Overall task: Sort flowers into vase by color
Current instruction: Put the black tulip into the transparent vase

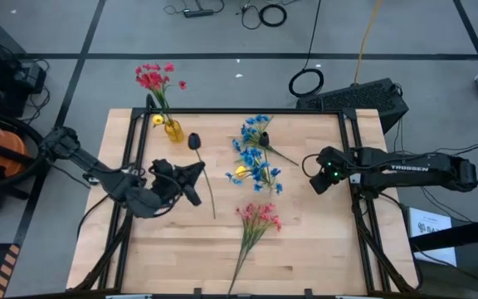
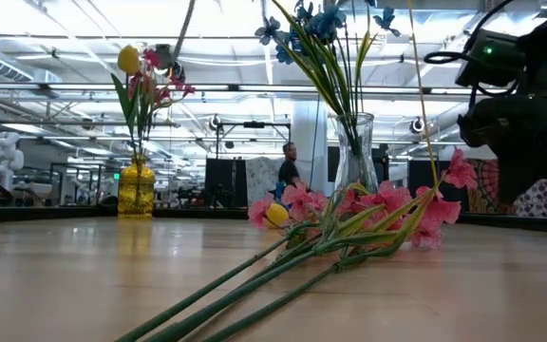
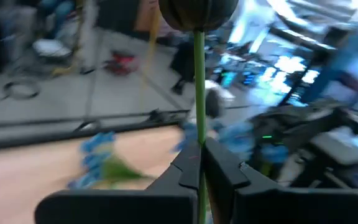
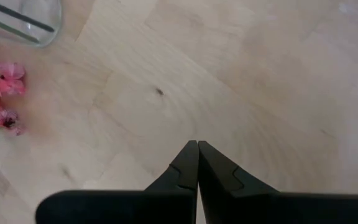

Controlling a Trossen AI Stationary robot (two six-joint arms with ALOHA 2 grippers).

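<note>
My left gripper (image 1: 196,178) is over the table's left half, shut on a dark-budded flower (image 1: 194,141) with a thin green stem. A yellow vase (image 1: 173,129) at the far left holds red blooms (image 1: 153,79) and a yellow bud (image 1: 158,120). A clear vase (image 2: 352,152) near the middle holds blue blooms (image 1: 256,154), and a yellow bud (image 1: 241,172) sits beside it. Pink sprigs (image 1: 260,218) lie flat on the table. My right gripper (image 1: 314,179) hangs shut over bare wood to the right of the clear vase. My left gripper pinches the green stem (image 3: 199,155) below the dark bud (image 3: 197,11), between its two fingers. The fingers come level from the table's left and lie across the stem. The bud stands past the fingertips, and the rest of the stem trails toward the near edge (image 1: 212,212).
A dark frame rail (image 1: 351,166) runs along the table's sides and far edge. Bare wood lies in the near left and near right parts of the table. A person (image 2: 289,166) stands in the room far beyond the table.
</note>
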